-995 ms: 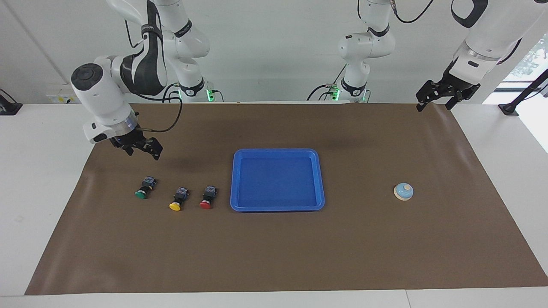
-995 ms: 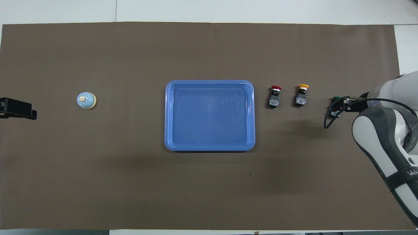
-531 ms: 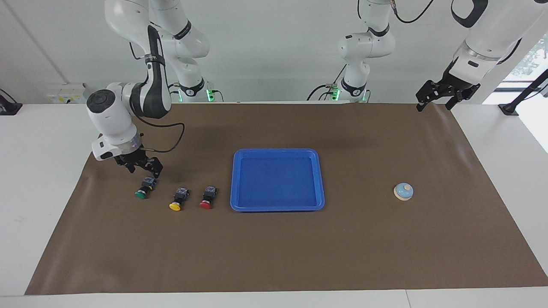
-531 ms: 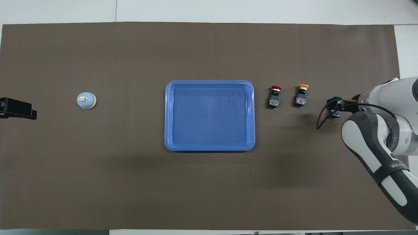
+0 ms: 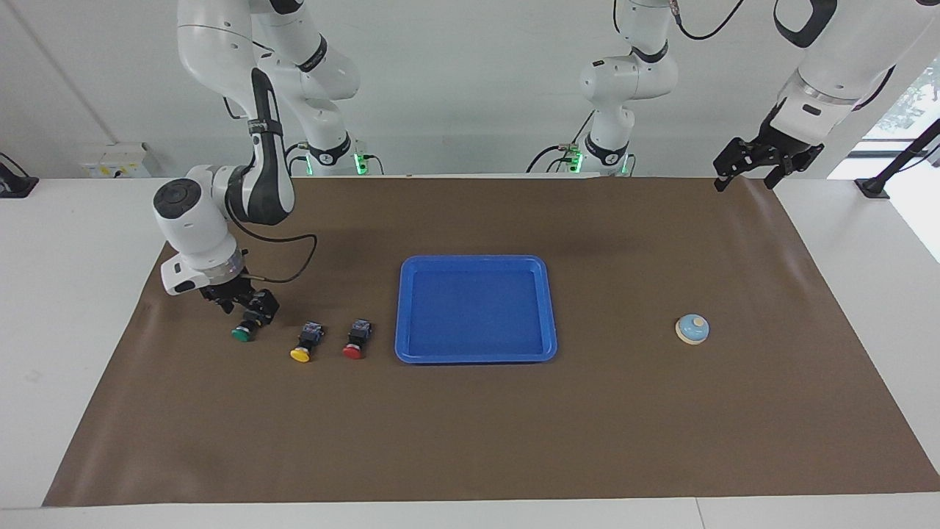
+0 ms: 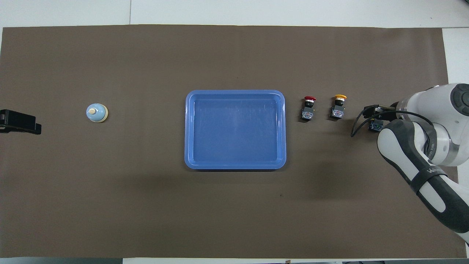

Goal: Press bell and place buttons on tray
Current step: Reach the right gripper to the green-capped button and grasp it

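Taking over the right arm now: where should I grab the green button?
Grip the green button by its black blocky body, from above: it lies on its side, round cap pointing away from the robots. The right gripper, open, is already down over that body.

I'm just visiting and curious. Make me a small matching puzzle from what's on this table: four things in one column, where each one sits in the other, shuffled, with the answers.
Things:
1. green button
2. red button
3. bell
4. tray

Places:
A. alone toward the left arm's end of the table
B. middle of the brown mat, nothing in it
C. directly beside the tray
D. under the right gripper, which is down at it

Pairs: 1-D, 2-C, 3-A, 4-B
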Available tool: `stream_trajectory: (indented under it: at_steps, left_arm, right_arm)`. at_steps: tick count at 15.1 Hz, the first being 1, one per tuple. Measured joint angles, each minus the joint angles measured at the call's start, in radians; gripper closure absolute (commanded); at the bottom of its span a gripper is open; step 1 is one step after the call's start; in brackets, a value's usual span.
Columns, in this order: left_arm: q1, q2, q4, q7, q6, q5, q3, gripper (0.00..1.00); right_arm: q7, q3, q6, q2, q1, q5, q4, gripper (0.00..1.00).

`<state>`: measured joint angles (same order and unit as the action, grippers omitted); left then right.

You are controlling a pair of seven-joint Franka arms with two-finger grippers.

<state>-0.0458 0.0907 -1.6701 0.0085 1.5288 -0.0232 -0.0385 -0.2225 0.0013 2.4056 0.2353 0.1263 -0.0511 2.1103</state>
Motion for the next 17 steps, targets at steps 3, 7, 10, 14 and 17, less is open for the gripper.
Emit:
stream_trajectory:
  at_steps: [3,7,10,14,17]
  left_arm:
    - [0.000,0.000,0.000,0.000,0.000,0.000,0.000,0.00]
    - [0.000,0.000,0.000,0.000,0.000,0.000,0.000,0.00]
    - [0.000,0.000,0.000,0.000,0.000,0.000,0.000,0.00]
    - [0.000,0.000,0.000,0.000,0.000,0.000,0.000,0.00]
    - [0.000,0.000,0.000,0.000,0.000,0.000,0.000,0.00]
  right_arm:
    - [-0.008,0.000,0.000,0.016,0.000,0.000,0.002,0.03]
    - [-0.008,0.001,0.000,0.022,0.000,0.000,0.005,0.16]
    - [-0.008,0.001,0.003,0.028,0.000,0.000,0.006,0.34]
    - [-0.008,0.001,0.010,0.040,0.000,0.000,0.006,0.89]
    - [-0.008,0.002,0.010,0.039,-0.001,0.000,0.004,1.00]
